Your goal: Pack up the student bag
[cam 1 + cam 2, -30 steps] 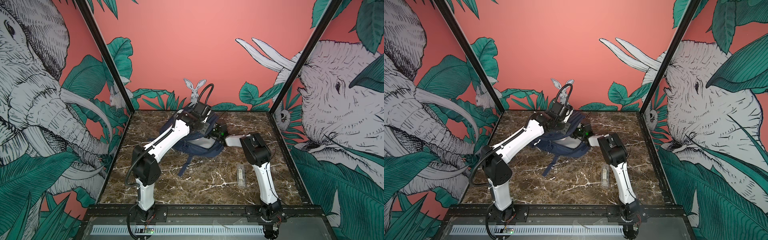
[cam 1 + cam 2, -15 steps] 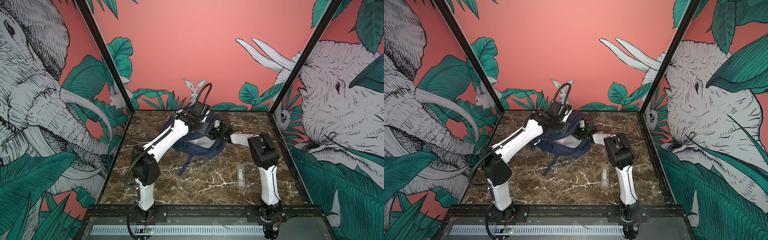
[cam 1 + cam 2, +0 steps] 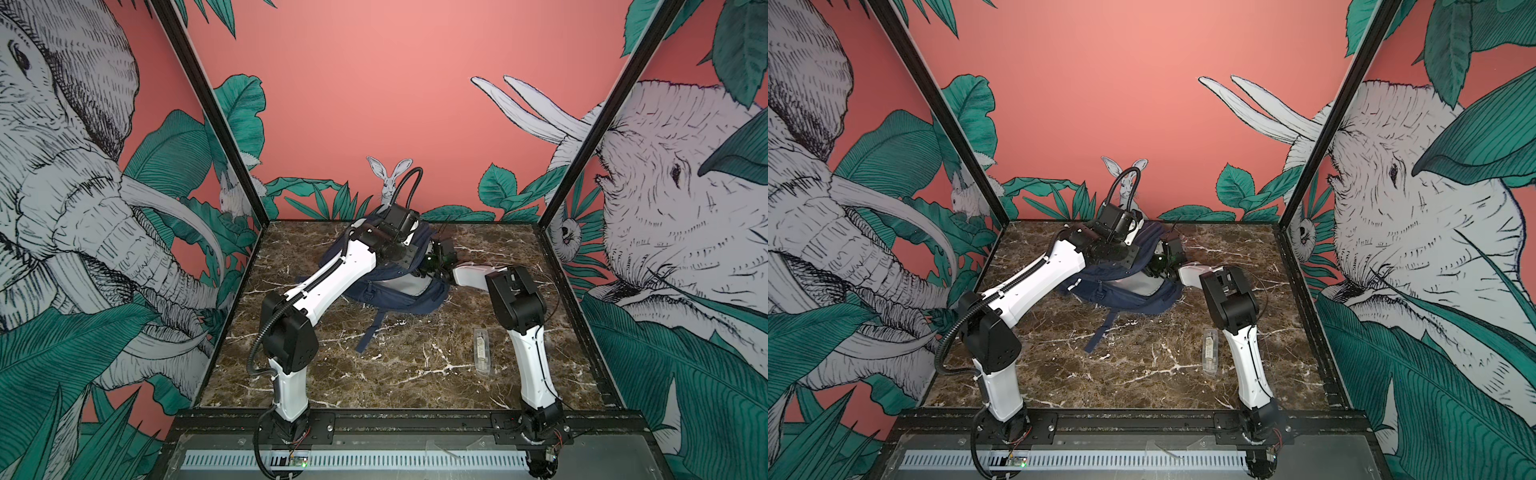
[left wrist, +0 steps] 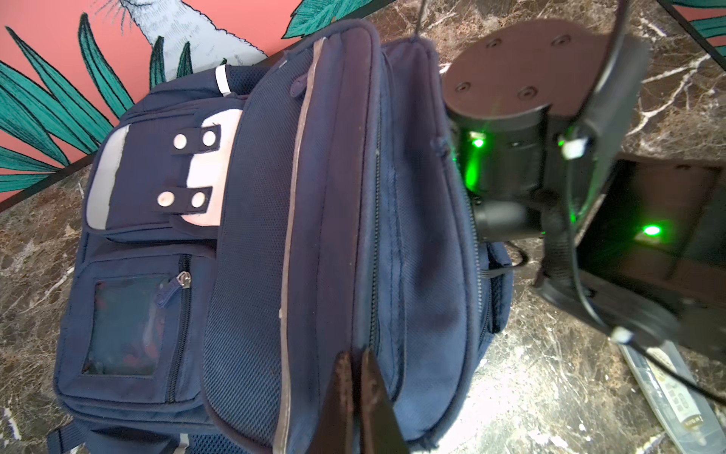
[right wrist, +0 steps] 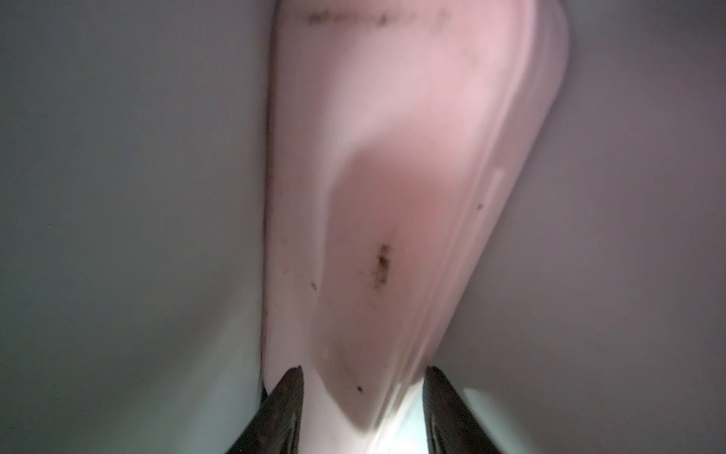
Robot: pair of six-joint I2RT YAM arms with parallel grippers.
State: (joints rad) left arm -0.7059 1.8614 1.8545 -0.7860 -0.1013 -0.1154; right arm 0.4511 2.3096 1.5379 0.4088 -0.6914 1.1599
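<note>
The navy student bag (image 3: 395, 297) (image 3: 1133, 301) lies at the back middle of the table, its mouth held up so the pale lining shows. In the left wrist view my left gripper (image 4: 355, 355) is shut on the student bag's (image 4: 338, 196) fabric beside a zipper line. My right gripper (image 5: 363, 373) is inside the bag with its jaws apart. Grey lining surrounds it, and a pale pink flat thing (image 5: 393, 177) lies between and ahead of the tips. I cannot tell whether they touch it. In both top views the right fingers are hidden in the bag.
A clear plastic pencil case (image 3: 481, 351) (image 3: 1210, 351) lies on the marble to the front right, beside the right arm. A loose bag strap (image 3: 370, 332) trails toward the front. Black frame posts and printed walls enclose the table.
The right arm's elbow shifted a little to the right and back while its wrist stayed at the bag's mouth. The left arm has held still on the bag.
</note>
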